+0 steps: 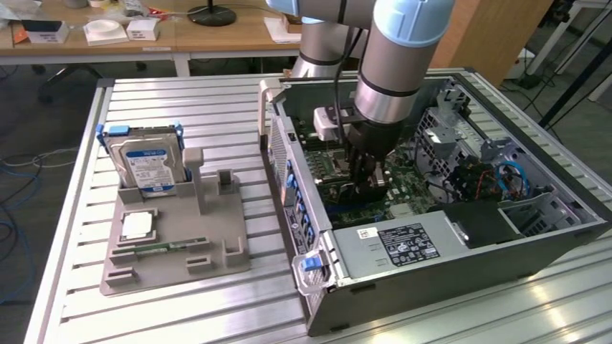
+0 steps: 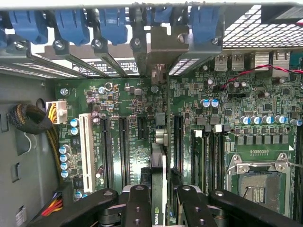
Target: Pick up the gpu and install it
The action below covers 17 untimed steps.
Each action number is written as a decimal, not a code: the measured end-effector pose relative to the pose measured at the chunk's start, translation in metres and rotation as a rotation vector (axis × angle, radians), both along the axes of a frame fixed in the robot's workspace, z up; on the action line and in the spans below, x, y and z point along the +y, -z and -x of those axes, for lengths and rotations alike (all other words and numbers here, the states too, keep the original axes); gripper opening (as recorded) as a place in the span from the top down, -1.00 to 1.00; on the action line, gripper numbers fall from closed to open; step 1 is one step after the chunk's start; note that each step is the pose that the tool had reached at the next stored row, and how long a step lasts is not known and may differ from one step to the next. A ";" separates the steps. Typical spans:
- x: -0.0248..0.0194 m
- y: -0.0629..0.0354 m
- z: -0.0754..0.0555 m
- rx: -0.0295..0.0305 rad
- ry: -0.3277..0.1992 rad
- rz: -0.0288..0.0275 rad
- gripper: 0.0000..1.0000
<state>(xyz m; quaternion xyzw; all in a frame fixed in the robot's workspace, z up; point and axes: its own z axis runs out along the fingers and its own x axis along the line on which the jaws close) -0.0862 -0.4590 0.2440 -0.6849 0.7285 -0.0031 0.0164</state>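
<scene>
While the arm reaches down into the open computer case (image 1: 459, 236) lying on its side on the slatted bench (image 1: 172, 308), the exterior view shows the claw (image 1: 368, 188) low over the green motherboard (image 1: 406, 188), near the case wall on the exterior view's left. On that side of the bench a grey holder tray (image 1: 172, 251) carries a silver hard drive with blue rails (image 1: 143, 165) upright and a small green memory stick (image 1: 163, 249) lying flat, well apart from the work.

From the wrist view the claw (image 2: 161, 198) is partly closed, one black finger (image 2: 137, 208) on either face of the gpu (image 2: 159, 179), which it grips edge-on — a thin card running straight away from the camera towards the grey bracket strip (image 2: 163, 52) at the slotted rear wall. The card stands upright over the motherboard (image 2: 128, 118), between the long black expansion slots (image 2: 124, 146) and just beside another slot (image 2: 179, 142); whether its edge has entered a slot I cannot tell.

To do this step well, I judge the card should stay square to the board and in line with its slot — any tilt would jam the contacts. The bracket end has to meet its opening under the blue clips (image 2: 113, 23) as the card goes down, with even pressure along its length, not at one end
</scene>
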 end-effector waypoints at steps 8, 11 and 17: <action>0.0000 -0.0064 -0.001 0.0012 0.000 -0.0004 0.48; -0.0007 -0.0066 -0.001 0.0014 0.000 0.0001 0.48; -0.0026 -0.0066 -0.001 0.0017 0.000 0.0019 0.48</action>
